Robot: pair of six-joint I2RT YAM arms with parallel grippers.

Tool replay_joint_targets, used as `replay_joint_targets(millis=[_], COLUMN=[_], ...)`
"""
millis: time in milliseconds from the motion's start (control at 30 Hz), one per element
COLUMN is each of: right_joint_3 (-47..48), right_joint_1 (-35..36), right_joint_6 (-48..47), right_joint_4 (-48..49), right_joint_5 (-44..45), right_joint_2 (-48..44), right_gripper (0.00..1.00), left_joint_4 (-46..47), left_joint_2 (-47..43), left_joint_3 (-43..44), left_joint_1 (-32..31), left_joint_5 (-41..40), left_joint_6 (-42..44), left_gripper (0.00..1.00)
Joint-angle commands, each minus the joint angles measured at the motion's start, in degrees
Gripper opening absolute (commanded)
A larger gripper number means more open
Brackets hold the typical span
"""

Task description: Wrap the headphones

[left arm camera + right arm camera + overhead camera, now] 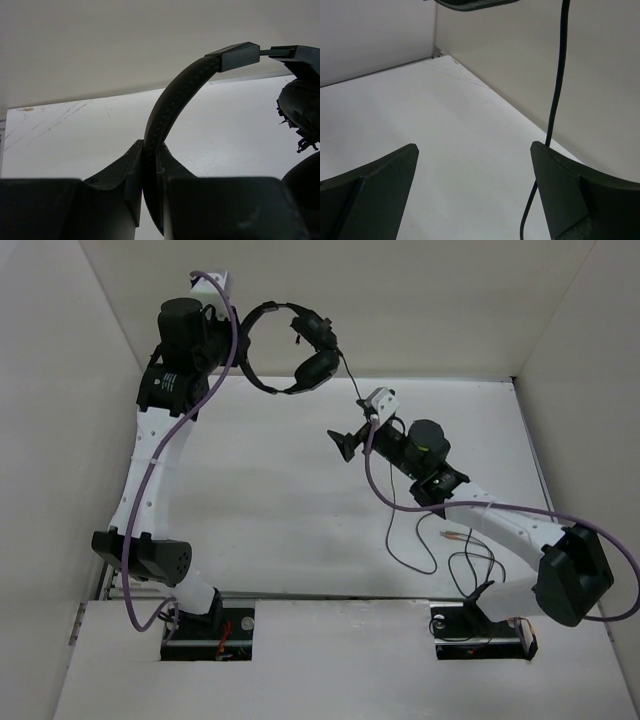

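Top external view showed my left claw [243, 340] clamped on the headphones [318, 368], aloft by the back wall [420, 300]. My right claw [346, 443] gaped empty beside the cable [555, 100]. Winding not begun, I judged; next, catch that cable.

My left wrist view cuts the headphones [170, 115] off at 3 o'clock, earcups [299, 107] partly gone. Right wrist view clips the cable [555, 100] at 1 and 6 o'clock. Overhead, the plug [447, 534] is too small for me to read.

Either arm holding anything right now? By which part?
Left gripper: jaws shut on the thin arched headband of the small black over-ear headphones. Right gripper: jaws open, nothing held; the thin dark cable hangs beside them.
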Motion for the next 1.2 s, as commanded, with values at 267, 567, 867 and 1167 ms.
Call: replay_joint_targets(millis=[267, 567, 867, 1167], right_joint_3=[-1.69, -2.05, -3.98, -5.91], right_joint_1=[9.26, 6.36, 5.75, 3.64], right_joint_6=[-10.18, -8.78, -9.74, -7.64], right_joint_4=[1.64, 6.03, 7.88, 9.02], right_joint_5=[-2.91, -0.01, 1.40, 1.05], right_joint_2=[-6.89, -2.94, -0.92, 2.07], right_gripper=[1.00, 1.00, 1.00, 1.00], left_joint_4=[4.61, 4.08, 3.64, 3.55], left_joint_2=[-0.21, -3.46, -5.40, -5.40], left_joint_3=[-1.14, -1.14, -0.36, 4.21], left_joint_1=[3.22, 2.61, 2.34, 3.04], left_joint_5=[-2.28, -0.26, 2.29, 7.39], left_joint_6=[-2.75, -4.07, -7.40, -12.42], left_gripper=[0.00, 0.00, 0.00, 0.00])
